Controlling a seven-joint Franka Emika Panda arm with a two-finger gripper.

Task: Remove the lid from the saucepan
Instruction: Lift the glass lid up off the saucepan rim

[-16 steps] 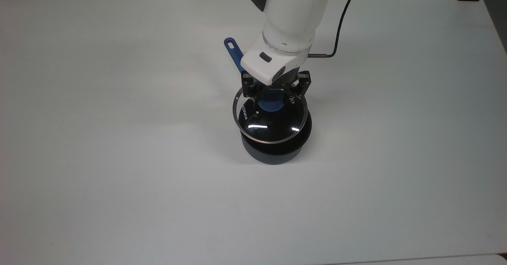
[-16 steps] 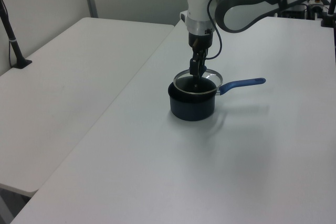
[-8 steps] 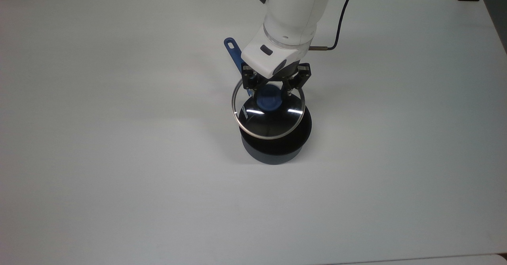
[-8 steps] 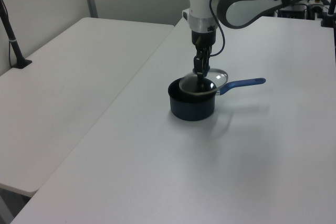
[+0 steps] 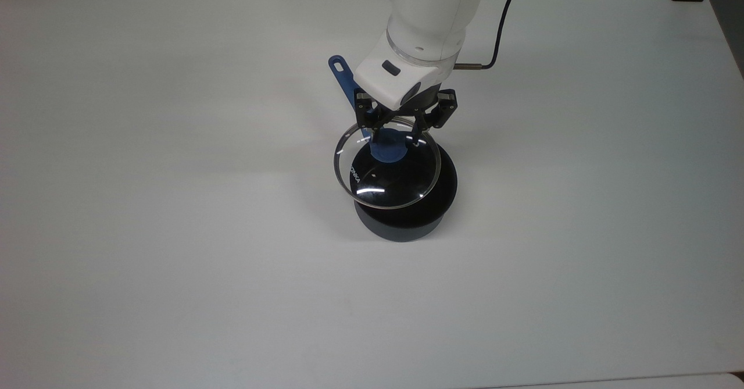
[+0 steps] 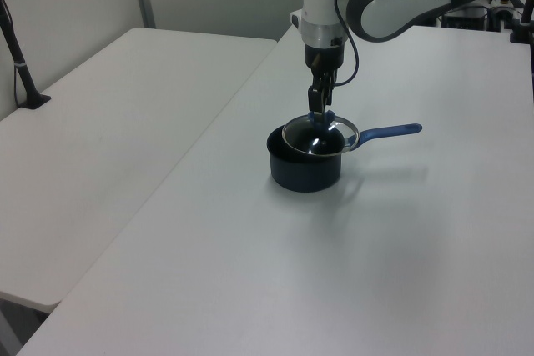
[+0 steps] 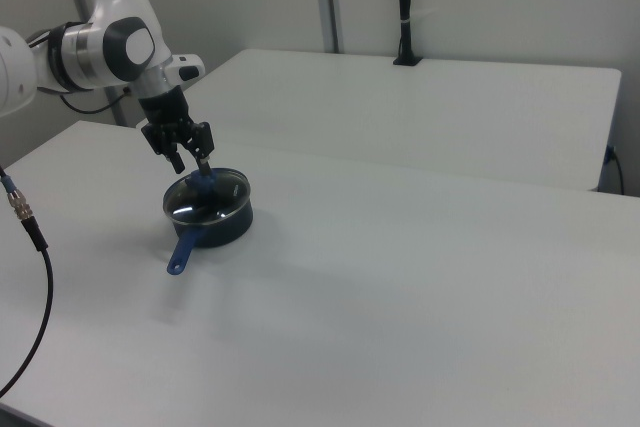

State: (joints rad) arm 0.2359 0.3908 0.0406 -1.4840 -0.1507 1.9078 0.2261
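Observation:
The saucepan (image 5: pixel 407 217) is a small dark round pan on the white table, its blue handle (image 5: pixel 343 78) pointing to the back in the top view. On its rim rests the lid (image 5: pixel 386 174), a clear glass disc with a metal rim, tilted. My gripper (image 5: pixel 396 136) comes down from above and is part open at the lid's blue knob (image 5: pixel 388 146). In the left view the lid (image 6: pixel 319 135) lies on the saucepan (image 6: pixel 304 171) beneath my gripper (image 6: pixel 318 114). The right view shows the lid (image 7: pixel 207 195), saucepan (image 7: pixel 225 225) and gripper (image 7: pixel 192 169) too.
A black cable (image 5: pixel 500 28) trails from the arm across the back of the table. A second white table (image 6: pixel 100 122) with a black post (image 6: pixel 21 64) stands beyond a gap on the left view's left. Another cable (image 7: pixel 30 237) hangs at the right view's left.
The gripper has risen. The lid rests on the saucepan's rim, tilted, and shifted slightly toward the top view's left. The saucepan has stayed put.

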